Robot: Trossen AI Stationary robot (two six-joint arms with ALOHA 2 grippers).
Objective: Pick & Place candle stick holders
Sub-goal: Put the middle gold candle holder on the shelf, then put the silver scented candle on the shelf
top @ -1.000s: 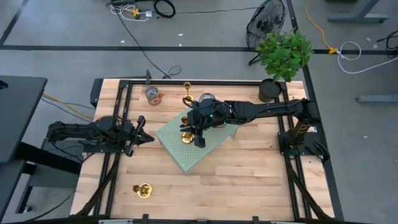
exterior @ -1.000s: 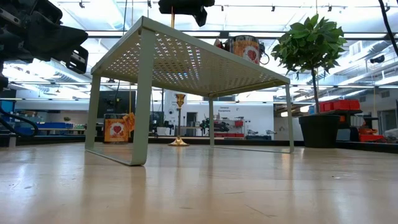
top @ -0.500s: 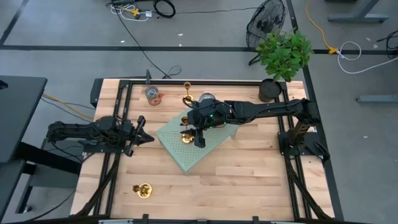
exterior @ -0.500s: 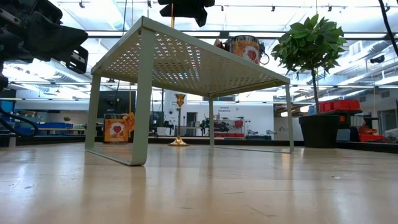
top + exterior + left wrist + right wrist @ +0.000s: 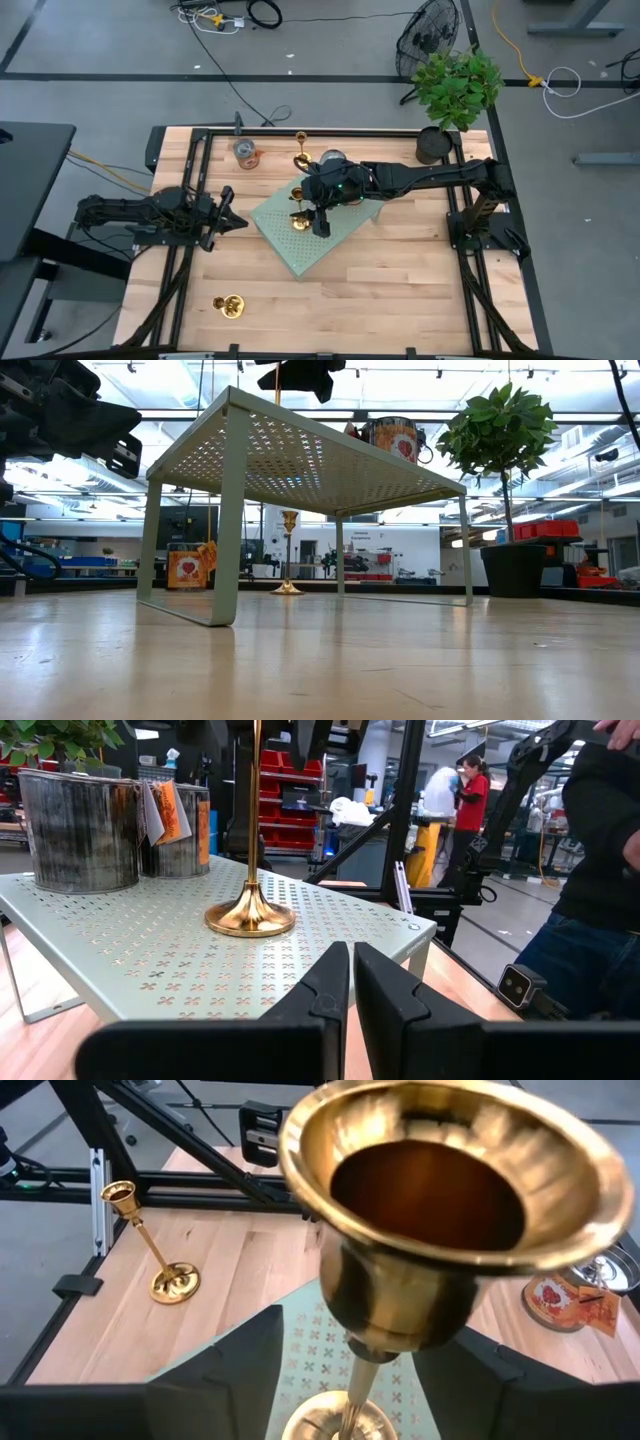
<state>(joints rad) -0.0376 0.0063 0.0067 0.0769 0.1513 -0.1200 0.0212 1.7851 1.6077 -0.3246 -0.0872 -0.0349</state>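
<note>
Candle stick holders number three in the high view: one (image 5: 298,221) upright on the green perforated shelf (image 5: 330,245), under the right gripper (image 5: 307,208); another (image 5: 300,152) just beyond the shelf; a third (image 5: 231,305) well away from it. The left gripper (image 5: 230,223) waits beside the shelf.

Left wrist view: its fingers (image 5: 320,985) are pressed together, facing the shelf.

Right wrist view: fingers (image 5: 235,1365) stand apart, clear of the stem.

Two cans (image 5: 110,815) crowd the shelf (image 5: 345,235) behind the upright holder (image 5: 250,910); its front is open
</note>
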